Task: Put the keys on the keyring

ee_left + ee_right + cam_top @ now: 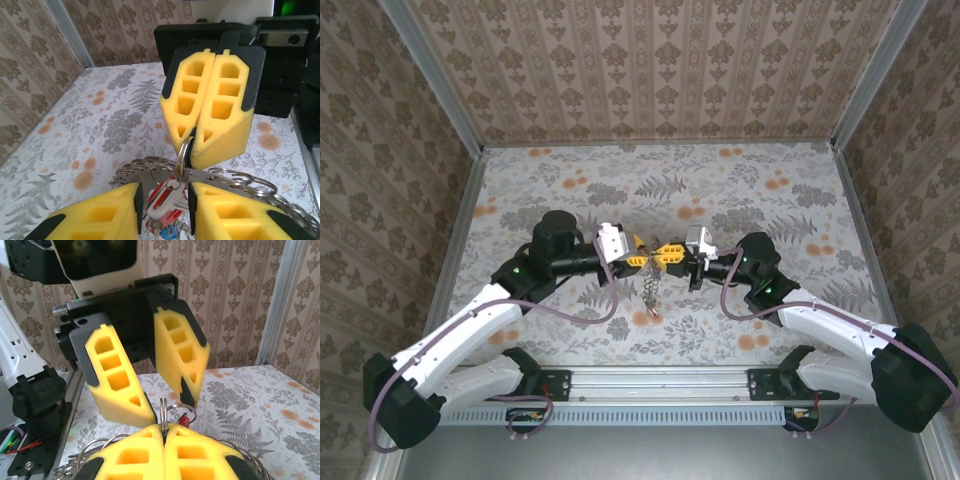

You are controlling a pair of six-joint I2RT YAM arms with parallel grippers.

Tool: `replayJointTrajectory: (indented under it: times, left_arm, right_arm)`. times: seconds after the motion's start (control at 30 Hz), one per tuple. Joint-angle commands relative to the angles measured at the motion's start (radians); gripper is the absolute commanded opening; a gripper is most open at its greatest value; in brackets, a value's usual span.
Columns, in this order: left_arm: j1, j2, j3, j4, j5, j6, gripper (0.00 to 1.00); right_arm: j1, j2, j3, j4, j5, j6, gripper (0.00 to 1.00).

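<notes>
The left gripper has fingers of matt yellow plastic, faintly grainy and moulded with hollow pockets, on matt black backing. Those of the right gripper look the same. The keyring is bare metal wire, smooth and bright. A key hanging on it has a glossy red plastic head. The bench has a matt flower-print cover; I cannot tell whether it is paper or cloth. The corner post is dull brushed metal.
</notes>
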Motion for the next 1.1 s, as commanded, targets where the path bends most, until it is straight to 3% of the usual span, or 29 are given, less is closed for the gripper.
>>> replayJointTrajectory:
  times: [0.0,0.23,0.37,0.6,0.77,0.97,1.07]
  left_arm:
    - [-0.003,0.023,0.046,0.046,0.092,-0.024,0.3]
    - [-0.019,0.055,0.058,0.05,0.136,-0.026,0.21]
    - [-0.019,0.062,0.057,0.044,0.15,-0.024,0.01]
    - [-0.017,0.05,0.06,-0.001,0.089,-0.026,0.0]
    - [-0.019,0.046,0.099,-0.12,-0.046,-0.017,0.0]
    - [-0.061,0.07,0.152,-0.252,-0.124,0.072,0.0]
    - [-0.09,0.099,0.179,-0.307,-0.153,0.12,0.0]
  right_arm:
    - [0.007,-0.003,0.041,0.036,-0.032,-0.02,0.0]
    - [0.013,-0.001,0.045,0.007,-0.033,-0.052,0.0]
    - [0.025,0.0,0.057,-0.044,-0.035,-0.1,0.0]
    - [0.027,-0.023,0.059,-0.163,0.004,-0.192,0.0]
    - [0.027,-0.076,0.118,-0.471,0.067,-0.358,0.35]
    - [0.028,-0.032,0.291,-0.879,0.094,-0.547,0.38]
    - [0.031,-0.008,0.33,-0.922,0.095,-0.546,0.37]
